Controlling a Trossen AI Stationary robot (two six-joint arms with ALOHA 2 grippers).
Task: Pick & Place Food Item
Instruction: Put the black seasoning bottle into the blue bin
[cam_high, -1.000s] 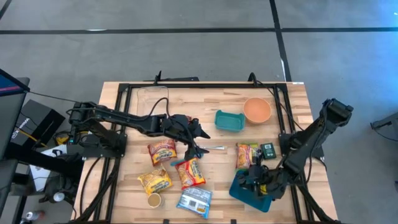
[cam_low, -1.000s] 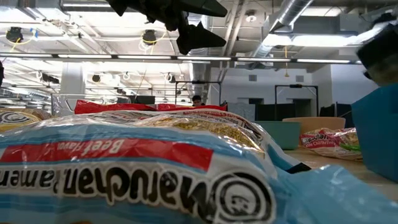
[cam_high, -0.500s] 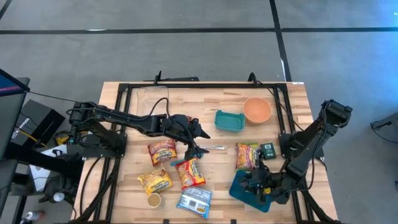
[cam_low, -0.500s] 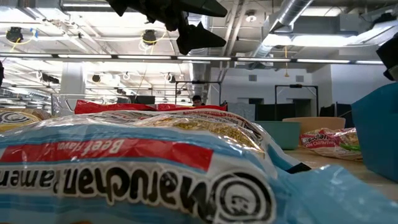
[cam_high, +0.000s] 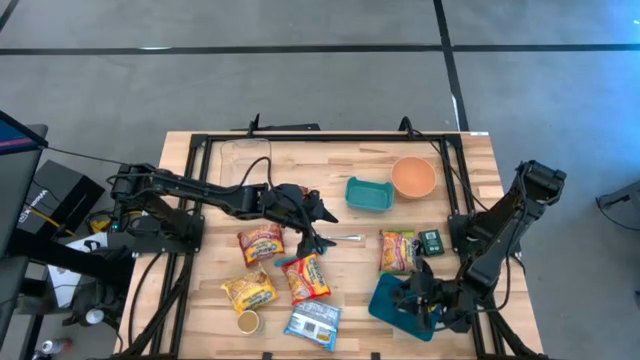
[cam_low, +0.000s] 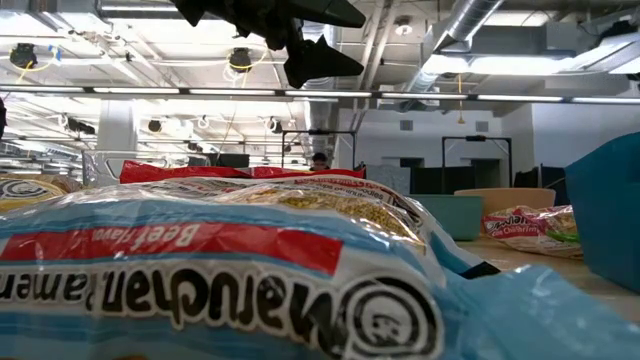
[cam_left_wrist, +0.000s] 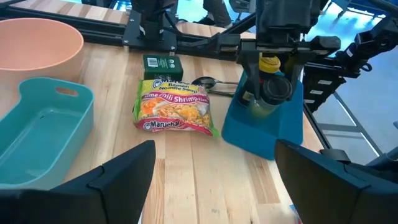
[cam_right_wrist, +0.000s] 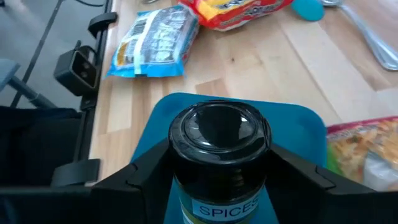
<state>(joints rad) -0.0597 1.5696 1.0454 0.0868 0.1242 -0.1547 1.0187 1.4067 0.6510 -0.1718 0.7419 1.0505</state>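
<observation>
My matt black fingers (cam_right_wrist: 298, 171) flanked a glossy plastic-lidded spice jar (cam_right_wrist: 217, 149); the blue bin (cam_left_wrist: 267, 127) looked smooth plastic, the table (cam_left_wrist: 205, 168) pale unvarnished wood, the noodle packet (cam_left_wrist: 174, 112) shiny film.

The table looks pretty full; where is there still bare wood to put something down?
Bare wood lies along the table's far edge left of the teal dish, and in the middle between the red noodle packet and the shrimp noodle packet. The near-left corner is crowded with packets.
</observation>
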